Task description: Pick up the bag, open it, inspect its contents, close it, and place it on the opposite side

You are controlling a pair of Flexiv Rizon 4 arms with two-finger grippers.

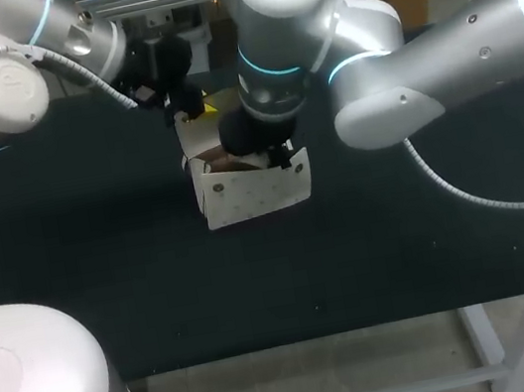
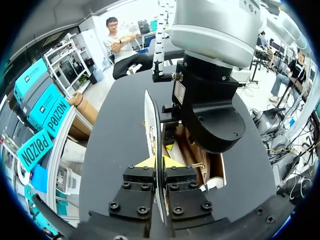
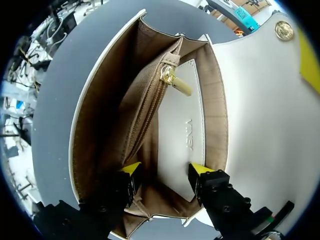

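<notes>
Doing the looking-inside step, by the look of it. Sitting open in the middle of the black tabletop [image 1: 104, 273]: the white bag [image 1: 253, 192]. Pinching one thin white side of the bag in the left hand [image 2: 159, 162], pressed together on it, holding the mouth open. Dipping the right hand [image 3: 165, 171] down into the bag, spread wide, gripping nothing. Showing inside: brown lining [image 3: 110, 125] and a little gold zip pull [image 3: 176, 84]. Probably needing next: lifting the right hand straight up and out without snagging the lining, then folding the flap [image 3: 260, 100] over to shut the bag. Carrying to the other side not yet done.
</notes>
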